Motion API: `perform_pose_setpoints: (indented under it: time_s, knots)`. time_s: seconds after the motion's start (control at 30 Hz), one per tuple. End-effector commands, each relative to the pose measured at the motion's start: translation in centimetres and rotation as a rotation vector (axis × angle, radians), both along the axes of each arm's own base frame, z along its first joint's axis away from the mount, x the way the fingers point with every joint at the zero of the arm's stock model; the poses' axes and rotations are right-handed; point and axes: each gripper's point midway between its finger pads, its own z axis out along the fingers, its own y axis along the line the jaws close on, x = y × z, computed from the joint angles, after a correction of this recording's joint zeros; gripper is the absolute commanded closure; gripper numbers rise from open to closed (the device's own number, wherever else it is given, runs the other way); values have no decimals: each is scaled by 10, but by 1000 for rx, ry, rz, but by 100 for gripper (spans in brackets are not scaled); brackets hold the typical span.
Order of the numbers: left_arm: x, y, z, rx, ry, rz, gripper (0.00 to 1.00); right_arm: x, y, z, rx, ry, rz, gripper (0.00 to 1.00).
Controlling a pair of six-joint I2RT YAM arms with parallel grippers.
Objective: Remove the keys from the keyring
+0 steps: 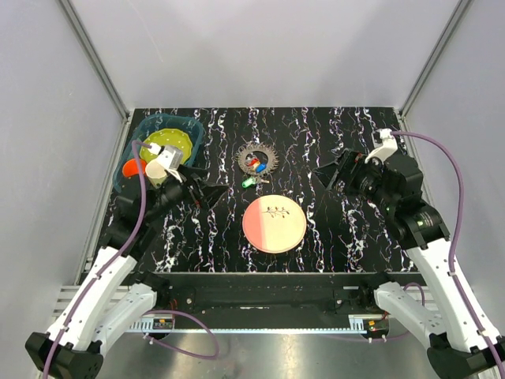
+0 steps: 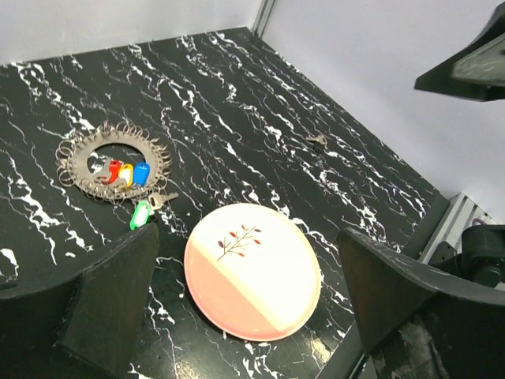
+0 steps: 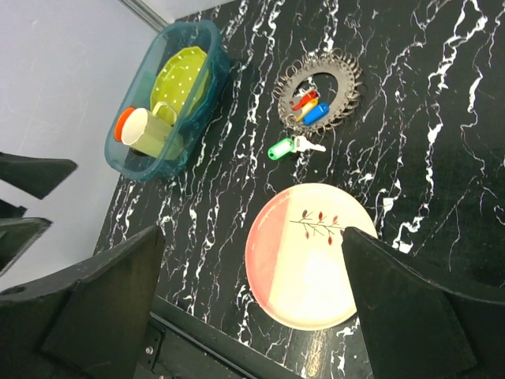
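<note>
The keyring (image 1: 257, 159), a spiky dark-silver ring, lies flat on the black marbled table behind the pink plate (image 1: 274, 223). Red, yellow and blue-headed keys (image 1: 255, 164) lie inside it. A green-headed key with a silvery key (image 1: 249, 181) lies just outside its near rim. The ring (image 2: 114, 163) and green key (image 2: 141, 213) show in the left wrist view, and the ring (image 3: 319, 87) and green key (image 3: 281, 148) in the right wrist view. My left gripper (image 1: 207, 183) is open and empty, left of the ring. My right gripper (image 1: 335, 172) is open and empty, to its right.
A teal basket (image 1: 194, 134) at the back left holds a green dotted plate (image 1: 167, 145) and a cup (image 1: 158, 168). A small silvery key-like piece (image 2: 317, 141) lies alone on the table right of the ring. Grey walls enclose the table.
</note>
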Motion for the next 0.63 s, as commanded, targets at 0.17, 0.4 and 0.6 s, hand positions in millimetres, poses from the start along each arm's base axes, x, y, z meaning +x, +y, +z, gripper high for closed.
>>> perform_pose_setpoints:
  time_s: [0.17, 0.4, 0.6]
  knots:
    - [0, 4, 19, -16, -41, 24, 1, 2, 4, 17, 30, -94, 18, 0]
    - [-2, 8, 27, -11, -70, 42, 1, 6, 6, 11, 32, -90, 22, 0]
    - [-2, 10, 30, -15, -88, 54, 1, 6, 7, 10, 36, -93, 24, 0]
